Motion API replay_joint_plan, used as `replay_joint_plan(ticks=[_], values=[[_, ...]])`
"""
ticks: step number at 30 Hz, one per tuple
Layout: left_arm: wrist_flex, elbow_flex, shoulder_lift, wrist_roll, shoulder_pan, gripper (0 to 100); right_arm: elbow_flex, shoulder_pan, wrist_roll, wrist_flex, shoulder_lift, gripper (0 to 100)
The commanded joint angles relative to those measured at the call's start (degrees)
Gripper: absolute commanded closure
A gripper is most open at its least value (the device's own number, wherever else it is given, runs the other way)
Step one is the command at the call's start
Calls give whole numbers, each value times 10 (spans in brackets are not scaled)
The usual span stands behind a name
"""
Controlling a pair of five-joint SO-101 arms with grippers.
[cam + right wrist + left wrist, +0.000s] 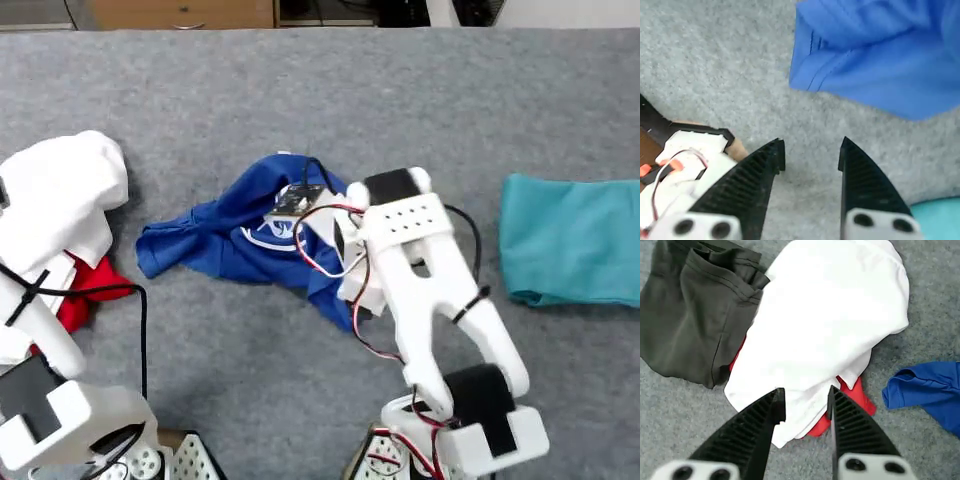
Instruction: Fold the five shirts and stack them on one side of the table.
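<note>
Blue shirt: crumpled in a heap near the middle of the table, one sleeve trailing toward the left edge.
Right arm: stretches in from the near edge, its head over the blue heap.
Right gripper: jaws parted, nothing between them, over bare grey cloth just beside the blue shirt's hem.
Teal shirt: folded flat at the right edge, well apart from the blue one.
White shirt: bunched at the left edge, lying on top of the red shirt, which peeks out at its near side.
Dark shirt: rumpled, lying right against the white one.
Left gripper: jaws a modest gap apart, holding nothing, above the white shirt's near edge.
</note>
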Motion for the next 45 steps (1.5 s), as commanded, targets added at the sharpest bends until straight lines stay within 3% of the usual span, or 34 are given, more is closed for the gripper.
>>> replay_joint_plan(ticks=[1, 14, 19, 21, 30, 45], values=[[5, 1, -26, -4, -9, 853, -2, -9, -5, -42, 41, 808], [4, 1, -22, -4, -4, 854, -119, -41, -41, -113, 282, 820], [3, 1, -21, -4, -7, 854, -212, -40, -41, -71, 351, 998], [3, 1, -21, -4, -6, 854, -252, -37, -41, -42, 366, 996], [2, 1, -20, -4, -4, 854, -483, -22, -38, 69, 318, 997], [2, 8, -20, -4, -3, 854, -989, 98, -40, 47, 241, 997]])
